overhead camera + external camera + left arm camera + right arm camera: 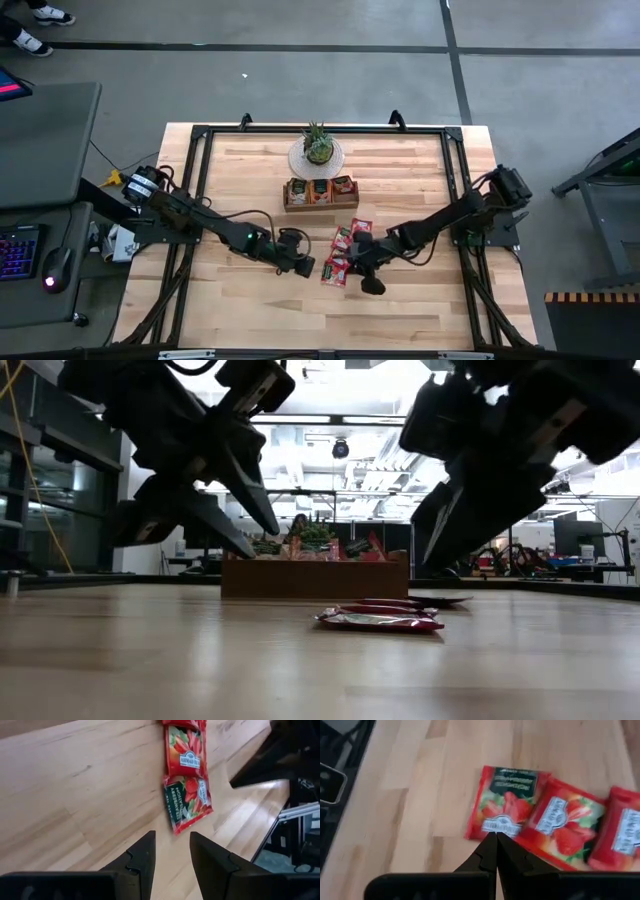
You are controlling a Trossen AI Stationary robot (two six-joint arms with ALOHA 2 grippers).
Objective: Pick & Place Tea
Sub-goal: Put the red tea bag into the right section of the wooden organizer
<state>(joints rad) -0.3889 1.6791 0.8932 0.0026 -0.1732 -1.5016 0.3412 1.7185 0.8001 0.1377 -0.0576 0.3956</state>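
Several red tea sachets (345, 252) lie flat on the wooden table, just near of the brown tray (320, 206), which holds more sachets. My left gripper (172, 837) is open and slants down above bare wood, left of the nearest sachet (187, 802). My right gripper (496, 836) is shut and slants down from the right. Its tips are over the near edge of a sachet (507, 805). In the low view both grippers (262, 542) (422, 568) hang clear of the table and of the sachets (380, 620).
A small potted plant (318, 148) on a round mat stands behind the tray (315, 578). Bare wood stretches to the left of the sachets and toward the near edge. A black frame (200, 135) runs around the table top.
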